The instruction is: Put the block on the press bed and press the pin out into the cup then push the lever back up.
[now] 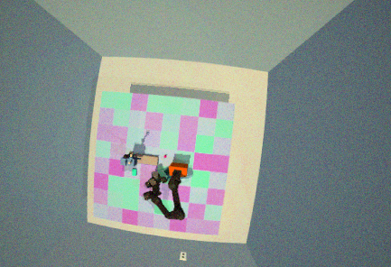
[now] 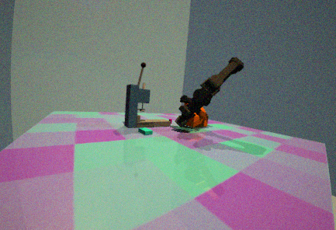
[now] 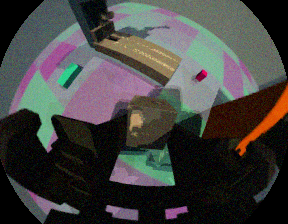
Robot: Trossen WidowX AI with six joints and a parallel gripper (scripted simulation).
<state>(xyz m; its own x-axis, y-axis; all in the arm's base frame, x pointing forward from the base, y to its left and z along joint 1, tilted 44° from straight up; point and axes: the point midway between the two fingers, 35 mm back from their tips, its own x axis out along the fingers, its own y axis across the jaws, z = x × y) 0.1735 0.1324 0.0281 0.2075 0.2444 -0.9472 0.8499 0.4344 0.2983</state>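
Your end effector (image 1: 156, 178) (image 2: 181, 116) (image 3: 147, 119) is closed on the brown angular block (image 3: 152, 124), holding it apart from the press's flat tan bed (image 1: 149, 160) (image 2: 155, 123) (image 3: 145, 56). You have the blue-grey upright press (image 1: 128, 161) (image 2: 131, 106) (image 3: 88, 21) on the checkered bench (image 1: 164, 105) (image 2: 109, 163) (image 3: 95, 97), its thin lever (image 2: 141, 75) raised. A small green rectangular piece (image 1: 134, 172) (image 2: 145, 131) (image 3: 70, 75) lies near the press; a small red piece (image 1: 165, 156) (image 2: 171, 120) (image 3: 201, 75) sits near the bed's far end from the upright.

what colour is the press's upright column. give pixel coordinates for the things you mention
The press's upright column (image 2: 131, 106) (image 3: 83, 20) is dark blue-grey; it shows best in the exterior view.
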